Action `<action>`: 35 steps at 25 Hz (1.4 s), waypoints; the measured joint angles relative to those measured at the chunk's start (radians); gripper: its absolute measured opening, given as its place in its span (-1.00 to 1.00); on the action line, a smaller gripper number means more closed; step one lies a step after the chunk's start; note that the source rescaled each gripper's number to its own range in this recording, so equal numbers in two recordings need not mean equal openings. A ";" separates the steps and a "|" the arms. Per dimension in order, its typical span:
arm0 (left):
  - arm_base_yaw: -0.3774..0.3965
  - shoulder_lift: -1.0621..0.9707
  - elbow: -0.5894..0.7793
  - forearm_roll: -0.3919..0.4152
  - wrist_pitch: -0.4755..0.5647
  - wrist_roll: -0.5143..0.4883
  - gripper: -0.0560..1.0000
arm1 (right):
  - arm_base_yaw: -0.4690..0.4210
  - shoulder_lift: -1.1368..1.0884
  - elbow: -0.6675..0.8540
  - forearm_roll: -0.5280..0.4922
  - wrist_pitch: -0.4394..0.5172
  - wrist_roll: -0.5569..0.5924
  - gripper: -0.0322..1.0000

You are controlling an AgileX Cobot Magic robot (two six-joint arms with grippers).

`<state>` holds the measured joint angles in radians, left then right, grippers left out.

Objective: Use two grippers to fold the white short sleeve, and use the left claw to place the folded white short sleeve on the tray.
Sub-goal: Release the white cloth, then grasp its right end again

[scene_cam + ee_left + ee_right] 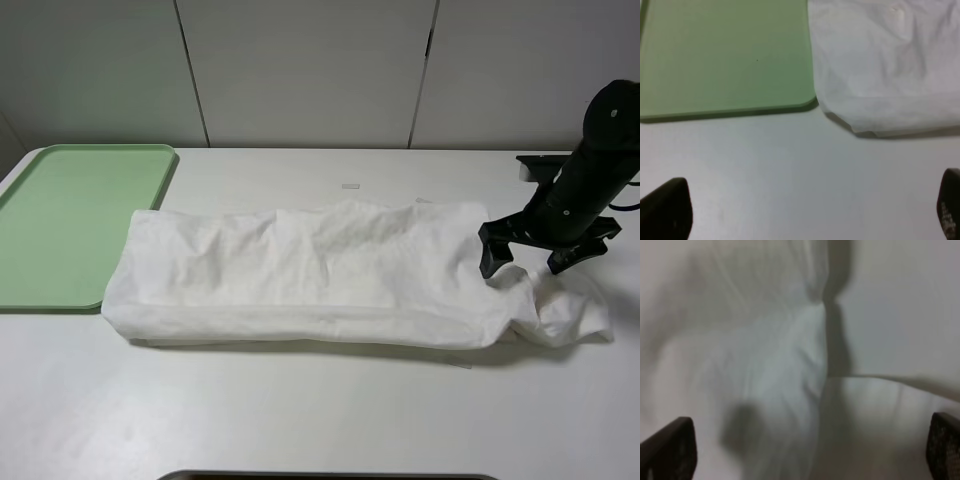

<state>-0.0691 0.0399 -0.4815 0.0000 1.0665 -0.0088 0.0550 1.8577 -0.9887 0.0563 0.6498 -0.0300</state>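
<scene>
Shirt: the shirt (320, 275) lies on the counter (300, 420) as a long, rumpled band running from 9 to 3 o'clock in the high view. Its 3 o'clock end trails off in a loose bunch.
Tray: the tray (70, 220) sits at 9 o'clock with nothing on it. The shirt's near end touches its rim or just laps over it.
Right gripper: the right gripper (527, 262) hangs at 3 o'clock over the loose end with its jaws spread wide and nothing between them.
Left gripper: the left gripper (807, 212) is out of the high view. Its wrist view shows the jaws spread over bare counter, near the shirt's corner and the tray's corner.
Stage: the lengthwise fold looks done, while the crosswise fold and the move to the tray remain.
Risk, right end: the bunched cloth is layered, so the jaws may pinch only the top layer and the fold would open as it lifts.
Risk, uneven pull: if only one end is carried, the band may skew or drag.
Risk, tray: cloth catching the rim may shove the tray aside.
Risk, left grasp: a thin corner grip may let the folded stack sag and unfold before it lands.
</scene>
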 joint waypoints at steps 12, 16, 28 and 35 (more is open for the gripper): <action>0.000 0.000 0.000 0.000 0.000 0.000 0.94 | 0.000 0.114 -0.001 -0.075 -0.077 0.062 1.00; 0.000 0.000 0.000 0.000 0.000 0.000 0.94 | -0.008 0.133 -0.008 -0.071 -0.070 0.066 1.00; 0.000 0.000 0.000 0.000 0.000 0.000 0.94 | -0.008 0.152 -0.017 -0.056 -0.073 0.055 0.28; 0.000 0.000 0.000 0.000 0.000 0.000 0.94 | -0.005 0.152 -0.020 -0.041 -0.085 0.055 -0.81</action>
<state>-0.0691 0.0399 -0.4815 0.0000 1.0665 -0.0088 0.0496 2.0101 -1.0082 0.0156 0.5649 0.0249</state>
